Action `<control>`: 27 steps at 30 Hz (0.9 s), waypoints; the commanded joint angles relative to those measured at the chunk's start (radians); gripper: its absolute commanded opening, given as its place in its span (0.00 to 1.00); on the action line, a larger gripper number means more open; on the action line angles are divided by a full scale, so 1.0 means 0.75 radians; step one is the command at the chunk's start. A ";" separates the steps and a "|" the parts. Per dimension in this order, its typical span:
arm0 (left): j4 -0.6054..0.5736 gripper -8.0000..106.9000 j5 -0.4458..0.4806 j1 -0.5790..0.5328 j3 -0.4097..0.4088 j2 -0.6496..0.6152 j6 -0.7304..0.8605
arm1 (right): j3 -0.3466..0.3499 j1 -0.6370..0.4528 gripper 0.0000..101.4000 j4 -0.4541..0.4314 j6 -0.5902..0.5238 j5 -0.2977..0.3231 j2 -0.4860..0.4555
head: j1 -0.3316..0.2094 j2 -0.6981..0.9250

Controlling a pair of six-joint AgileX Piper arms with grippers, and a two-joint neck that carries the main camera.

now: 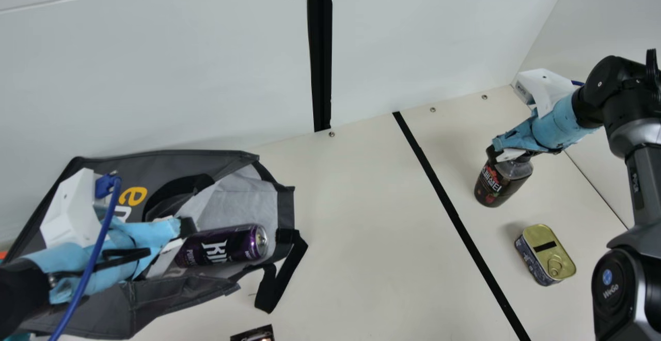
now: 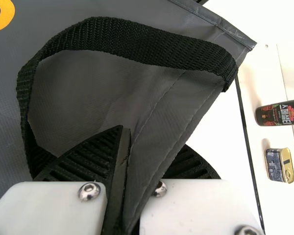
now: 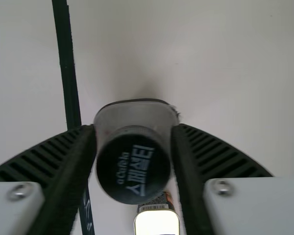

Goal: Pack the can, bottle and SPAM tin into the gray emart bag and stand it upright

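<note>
My left gripper point(image 1: 178, 230) is shut on the edge of the gray bag point(image 1: 170, 299), which lies with its mouth facing the table's middle; the purple can point(image 1: 222, 246) lies inside the mouth. In the left wrist view, cloth of the bag point(image 2: 83, 93) runs between the fingers of my left gripper point(image 2: 123, 147). My right gripper point(image 1: 508, 150) is at the top of the dark bottle point(image 1: 501, 181). In the right wrist view, my right gripper point(image 3: 133, 134) has its fingers open on both sides of the bottle's cap point(image 3: 133, 166). The SPAM tin point(image 1: 546, 254) sits nearby on the table.
A black strip point(image 1: 459, 222) crosses the table point(image 1: 356, 227) between the bag and the bottle. A pale wall point(image 1: 155, 82) rises behind. A black strap point(image 1: 279, 274) hangs from the bag's mouth, and a small dark item point(image 1: 254, 334) lies at the near edge.
</note>
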 commanded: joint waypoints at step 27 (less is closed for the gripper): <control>0.000 0.00 0.000 0.000 0.000 0.000 0.000 | -0.013 0.018 0.00 0.086 -0.176 0.005 -0.082 | -0.030 -0.001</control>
